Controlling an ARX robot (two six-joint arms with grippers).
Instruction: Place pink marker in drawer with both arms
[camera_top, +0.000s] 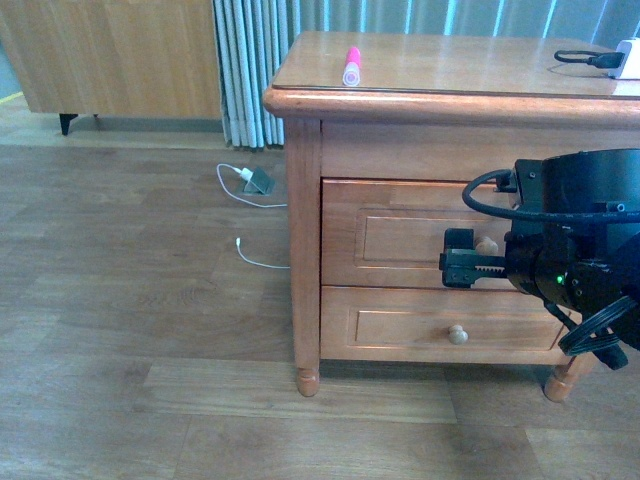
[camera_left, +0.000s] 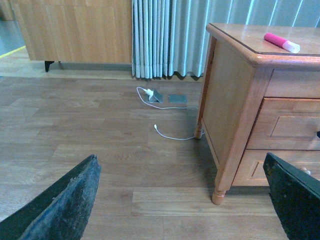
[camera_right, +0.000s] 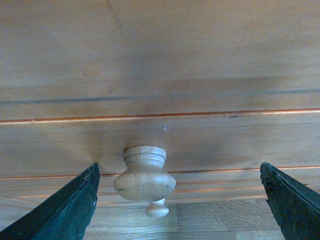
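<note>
Front view: the right claw (camera_top: 458, 258) sits at the round pale wooden knob (camera_top: 487, 244) of the shut upper honey-brown drawer (camera_top: 400, 232). A pull on that rounded knob could slip off. The short hot-pink marker (camera_top: 351, 66) lies untouched on the glossy tabletop (camera_top: 450, 60), towards its near left edge.

Left wrist view: the left claw (camera_left: 180, 165) is spread wide and empty above the wooden floor (camera_left: 100, 130), well apart from the marker (camera_left: 281, 42).

Right wrist view: the right claw (camera_right: 178, 167) gapes wide. The knob (camera_right: 145, 179) stands between its fingers (camera_right: 70, 210), touching neither and off-centre, so closing may nudge it rather than grip.
</note>
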